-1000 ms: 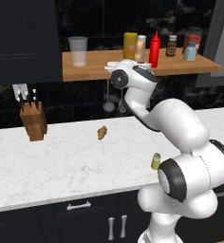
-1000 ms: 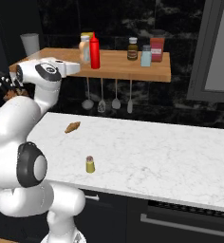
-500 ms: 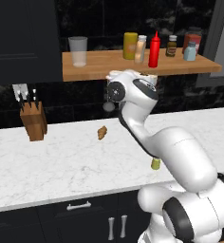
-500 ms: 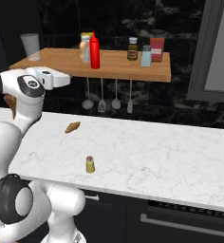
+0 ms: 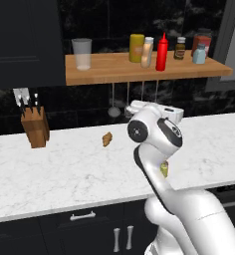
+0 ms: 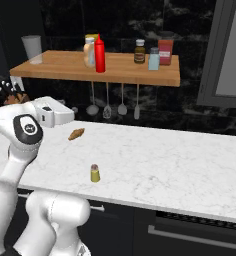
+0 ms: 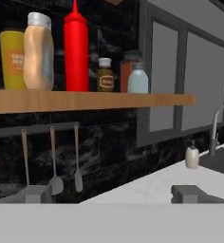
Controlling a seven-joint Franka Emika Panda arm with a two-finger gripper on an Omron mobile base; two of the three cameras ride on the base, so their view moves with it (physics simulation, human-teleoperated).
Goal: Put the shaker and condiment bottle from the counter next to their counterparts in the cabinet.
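1. Two task containers, in different places. The small olive yellow-green shaker with a grey cap [image 6: 95, 173] stands upright on my white marble counter [image 6: 180, 170], out in the open, well apart from the small brown scrap [image 6: 76, 133] lying nearer the wall. In the left base view the same shaker [image 5: 164, 169] is partly behind my arm.
2. Pale peach-tan condiment bottle with a whitish-grey cap [image 7: 38, 52]: upright on the long light-brown wooden shelf [image 7: 133, 100], between the yellow cylindrical container [image 7: 12, 59] and the red pointed-nozzle squeeze bottle [image 7: 76, 47], close against both.
3. Further along that shelf: small dark-brown bottle [image 7: 104, 75], red box-like container [image 6: 165, 51], and the pale-blue shaker with a grey cap [image 7: 138, 79] in front of it.
4. Clear tumbler [image 5: 82, 54], alone at the shelf's far end.
5. My gripper [image 7: 111, 193]: fingers spread wide apart, nothing between them, held level below the shelf and above the counter.
6. Wooden knife block [image 5: 35, 126], upright at the counter's left end.
7. Metal utensils [image 6: 115, 100] hanging on a rail under the shelf.
8. Soap dispenser [image 7: 192, 156] beside a tap at the sink.
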